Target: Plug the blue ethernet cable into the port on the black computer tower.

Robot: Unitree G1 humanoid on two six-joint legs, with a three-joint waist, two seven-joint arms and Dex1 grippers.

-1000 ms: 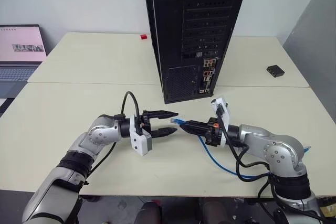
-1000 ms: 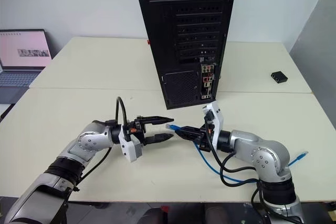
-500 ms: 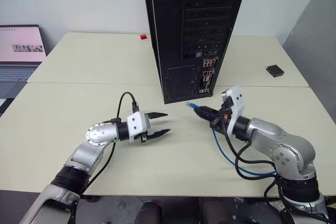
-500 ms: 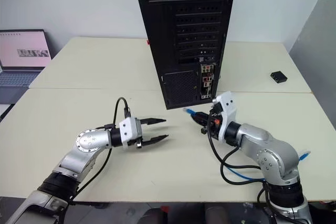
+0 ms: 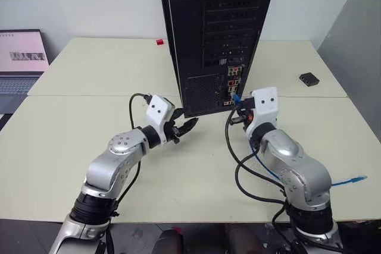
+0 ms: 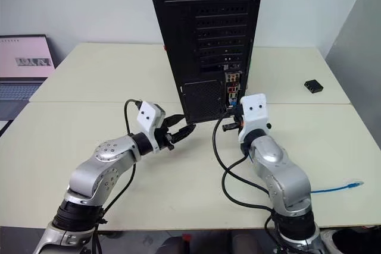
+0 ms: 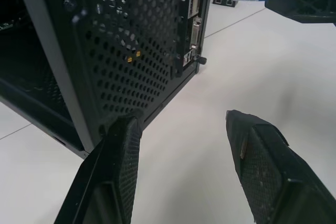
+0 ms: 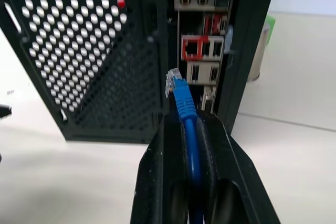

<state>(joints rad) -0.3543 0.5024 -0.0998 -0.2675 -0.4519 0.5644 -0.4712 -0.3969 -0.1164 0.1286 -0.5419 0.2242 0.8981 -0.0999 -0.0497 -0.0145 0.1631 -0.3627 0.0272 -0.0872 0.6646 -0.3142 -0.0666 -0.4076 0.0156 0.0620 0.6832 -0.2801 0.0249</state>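
Observation:
The black computer tower stands upright on the table with its rear toward me. Its strip of coloured connectors runs down the lower right. My right gripper is shut on the blue ethernet cable, just behind its plug. The plug hovers close in front of the strip, a little short of the squarish port. The cable's other end lies at the table's right edge. My left gripper is open and empty beside the tower's lower vent panel.
A small black box sits at the right rear of the table. A laptop is at the far left, and a small red object lies left of the tower. Black robot cables loop on the table by my right arm.
My right gripper carried the plug forward and up from mid-table to just in front of the connector strip. My left gripper rolled over and moved forward to the tower's base, still open.

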